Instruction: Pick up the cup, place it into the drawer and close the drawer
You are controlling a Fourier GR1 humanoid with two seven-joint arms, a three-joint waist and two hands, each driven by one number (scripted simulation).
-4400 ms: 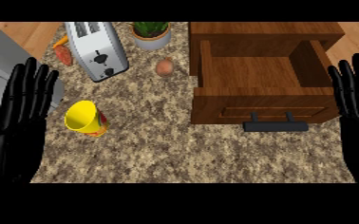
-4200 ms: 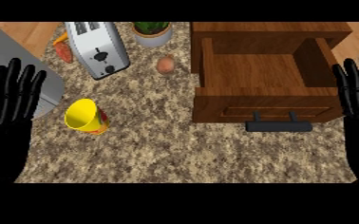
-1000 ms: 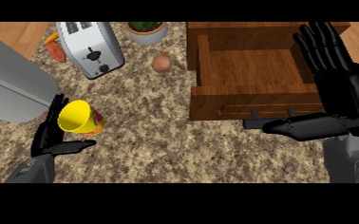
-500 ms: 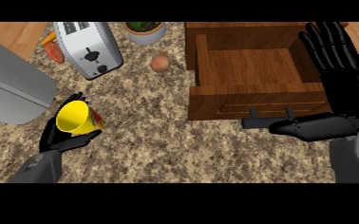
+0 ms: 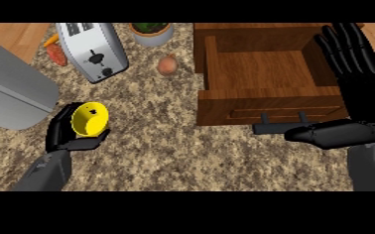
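Cup (image 5: 89, 119): yellow, tilted with its mouth facing the view, at the counter's left side; body largely hidden.
Left hand (image 5: 64, 134): fingers and thumb curled round the cup.
Drawer (image 5: 265, 77): open; handle (image 5: 272, 127) partly covered.
Right hand (image 5: 350, 69): fingers straight, holding nothing, over the drawer's right wall.
Toaster (image 5: 92, 51): top edge cut off.

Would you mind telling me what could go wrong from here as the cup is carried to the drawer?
1. The yellow cup sits tilted in the left robot hand; it might slip.
2. The egg lies near the likely path and could be knocked.
3. The open right robot hand overhangs the open drawer and may block the placement.
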